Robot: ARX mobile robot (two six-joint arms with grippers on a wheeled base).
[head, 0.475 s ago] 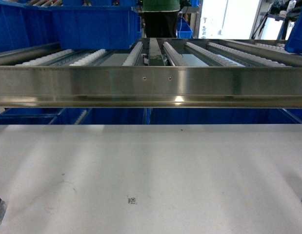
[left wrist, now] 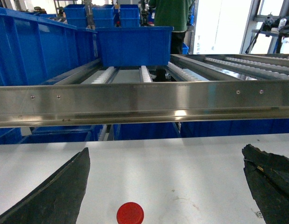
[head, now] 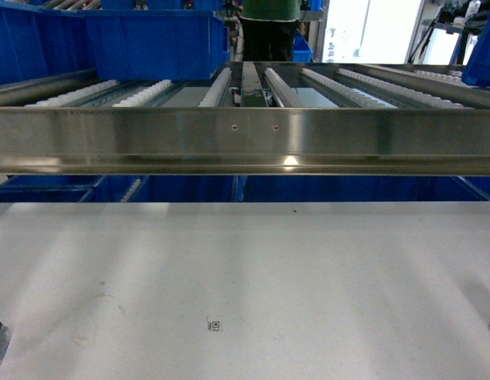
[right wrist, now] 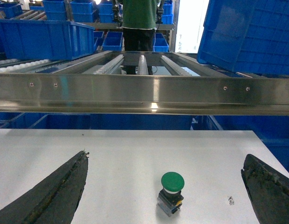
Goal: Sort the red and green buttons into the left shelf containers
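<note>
Nothing on the table [head: 245,269] has shifted since the earlier head view; only the person in the green top [head: 266,9] behind the shelf has edged slightly to the right. Both my arms sit low at the near table corners, barely showing in the head view.

My left end effector [left wrist: 165,186] is spread wide, its dark fingers [left wrist: 55,191] framing a red button [left wrist: 130,213] that lies on the table between them, touched by neither. My right end effector [right wrist: 167,186] is likewise spread, and a green button [right wrist: 172,187] stands on its dark body between the fingers, nearer the middle (tilted a little, cap up).

Beyond the steel shelf rail [left wrist: 144,100], a large blue bin [left wrist: 134,45] rests on the roller shelf, with another blue bin [left wrist: 37,49] to its left.
</note>
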